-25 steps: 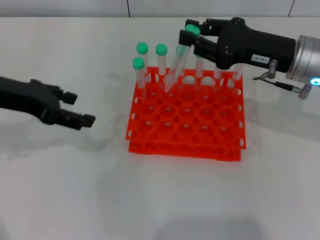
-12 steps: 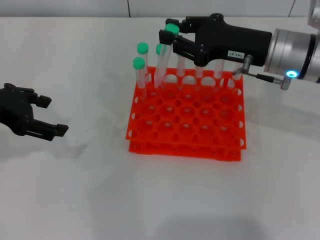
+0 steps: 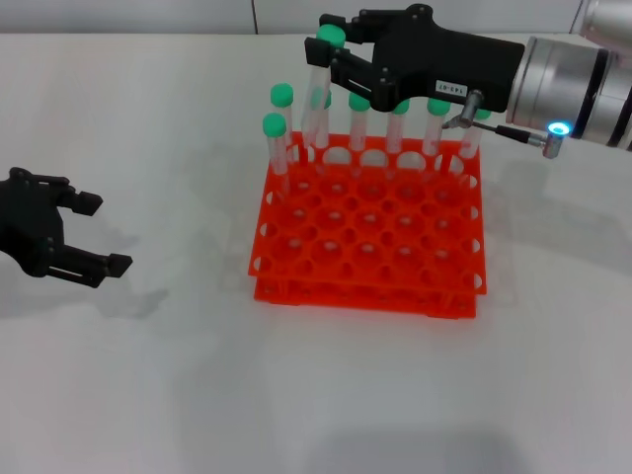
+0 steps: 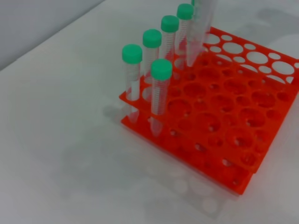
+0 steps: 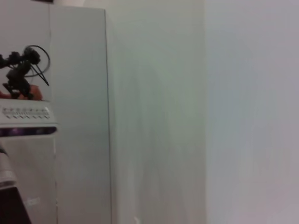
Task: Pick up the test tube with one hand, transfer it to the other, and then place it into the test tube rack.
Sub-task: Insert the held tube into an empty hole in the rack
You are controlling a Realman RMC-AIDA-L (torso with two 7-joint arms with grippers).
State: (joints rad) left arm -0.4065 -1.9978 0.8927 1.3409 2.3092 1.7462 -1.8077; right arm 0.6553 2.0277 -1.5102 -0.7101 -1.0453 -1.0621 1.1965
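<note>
We see the rack (image 3: 367, 229) standing mid-table (image 3: 148, 395), with bare white surface in front and to its left, and the table's far edge well behind its back row. The left gripper (image 3: 84, 234) rests low near the table's left side, well apart from the rack, its fingers spread with nothing between them. The right gripper (image 3: 331, 51) reaches in from the right above the rack's back row, its fingers closed on the tube (image 3: 318, 94) just under the cap. The tube is slim and clear with a green screw cap; it hangs nearly upright, slightly tilted, with its pointed tip over a hole near the back left corner; we cannot tell whether the tip is in it. Other green-capped tubes (image 4: 161, 95) stand along the back row and the left corner.
</note>
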